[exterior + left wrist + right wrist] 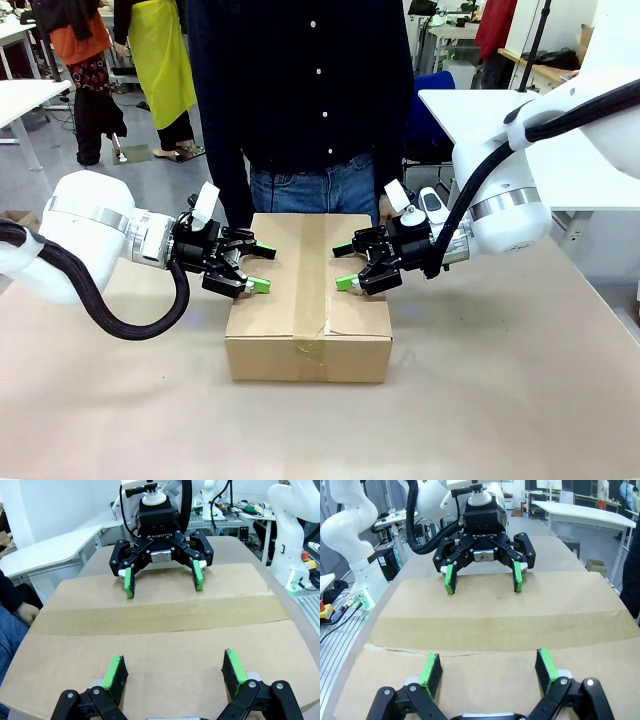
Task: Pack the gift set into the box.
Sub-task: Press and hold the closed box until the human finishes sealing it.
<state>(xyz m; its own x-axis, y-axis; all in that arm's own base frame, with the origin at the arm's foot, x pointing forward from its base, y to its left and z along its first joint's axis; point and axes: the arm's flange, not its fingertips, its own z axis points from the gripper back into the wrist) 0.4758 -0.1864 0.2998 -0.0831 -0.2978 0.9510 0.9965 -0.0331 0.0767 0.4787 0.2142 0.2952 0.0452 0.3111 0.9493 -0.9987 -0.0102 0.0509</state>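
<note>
From the front, the closed brown cardboard box (pixel 308 300) sits mid-tabletop (pixel 500 400), its taped seam running toward the person (pixel 300 90). The left pincer (pixel 258 268) and right pincer (pixel 348 265) hover over it, facing each other, both spread open.

In the left wrist view, the smooth tape strip (pixel 160 615) crosses the flat flaps.

In the right wrist view, bare tabletop flanks the box's edges.

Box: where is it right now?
Front view: the box sits closed at table centre, just before the person, between the open left end effector and right end effector, its taped seam up.
</note>
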